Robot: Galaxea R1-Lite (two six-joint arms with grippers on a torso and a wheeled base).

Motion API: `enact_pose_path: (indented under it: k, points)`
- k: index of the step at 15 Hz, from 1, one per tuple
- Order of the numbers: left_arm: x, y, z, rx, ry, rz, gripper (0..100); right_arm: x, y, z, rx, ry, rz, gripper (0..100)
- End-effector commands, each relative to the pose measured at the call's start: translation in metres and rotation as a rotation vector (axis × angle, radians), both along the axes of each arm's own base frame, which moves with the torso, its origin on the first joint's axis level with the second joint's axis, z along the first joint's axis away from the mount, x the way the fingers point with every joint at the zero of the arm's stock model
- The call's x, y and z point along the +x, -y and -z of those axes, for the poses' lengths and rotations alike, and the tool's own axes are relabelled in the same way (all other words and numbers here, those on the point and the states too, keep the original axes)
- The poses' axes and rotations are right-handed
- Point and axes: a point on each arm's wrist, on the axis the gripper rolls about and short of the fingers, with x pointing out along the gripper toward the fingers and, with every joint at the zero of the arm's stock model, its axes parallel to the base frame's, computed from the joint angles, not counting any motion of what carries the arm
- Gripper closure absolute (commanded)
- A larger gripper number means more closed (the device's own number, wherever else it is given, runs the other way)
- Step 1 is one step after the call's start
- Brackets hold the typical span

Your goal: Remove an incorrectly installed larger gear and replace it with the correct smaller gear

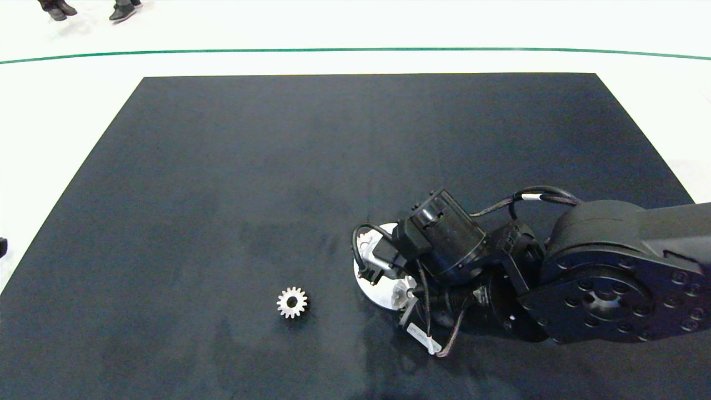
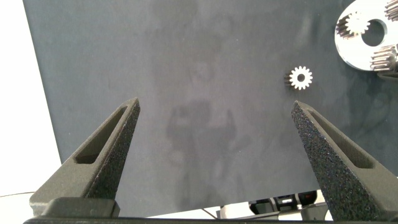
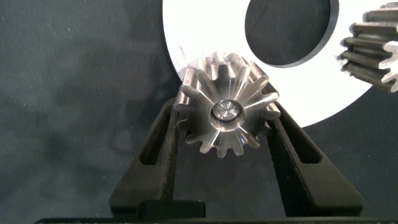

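Larger gear (image 3: pixel 227 113) sits on its pin on the silver round base plate (image 3: pixel 205 37), at the plate's rim, teeth long and pointed, pin end visible in the centre hole. Right gripper (image 3: pixel 227 134) is on it: the two fingers (image 3: pixel 163 146) flank the gear on opposite sides and look to be touching its teeth, jaws closed down to the gear's width. Looks like a grip, gear not lifted yet as far as I can tell. Another gear (image 3: pixel 373 50) stands on the plate just beside, and the plate has a wide round hole between.

In the head view the right arm covers most of the plate (image 1: pixel 371 289), near-right part of the black mat (image 1: pixel 278 166).

Smaller gear (image 1: pixel 292 302) lies flat on the mat, left of the plate, apart from it, untouched.

Left gripper (image 2: pixel 214 134) hangs over bare mat at the left, fingers wide apart, holding nothing.

Progress, my read: early. Removal just being gripped. Left to do: pull larger gear off, set it aside, pick smaller gear, seat it on the pin.
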Motion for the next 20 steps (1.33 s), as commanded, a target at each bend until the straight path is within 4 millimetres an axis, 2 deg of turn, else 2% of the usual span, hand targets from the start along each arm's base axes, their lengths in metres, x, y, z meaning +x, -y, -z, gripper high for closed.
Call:
enact_pose_path:
  k: [1, 8, 13, 18, 20]
  points:
    - [0.0, 0.0, 0.0, 0.002, -0.004, 0.0, 0, -0.004, 0.002, -0.003, 0.002, 0.005, -0.006, 86]
    - [0.0, 0.0, 0.001, 0.003, -0.006, 0.0, 0, -0.006, 0.001, -0.003, 0.024, 0.025, -0.016, 100]
    - [0.0, 0.0, 0.001, 0.003, -0.006, 0.0, 0, -0.012, 0.006, -0.015, 0.063, 0.06, -0.017, 100]
    - [0.0, 0.0, 0.001, 0.003, -0.007, 0.0, 0, -0.026, 0.025, -0.048, 0.157, 0.129, -0.013, 100]
    - [0.001, 0.0, 0.001, 0.003, -0.007, 0.001, 0, -0.033, 0.039, -0.056, 0.181, 0.14, 0.001, 100]
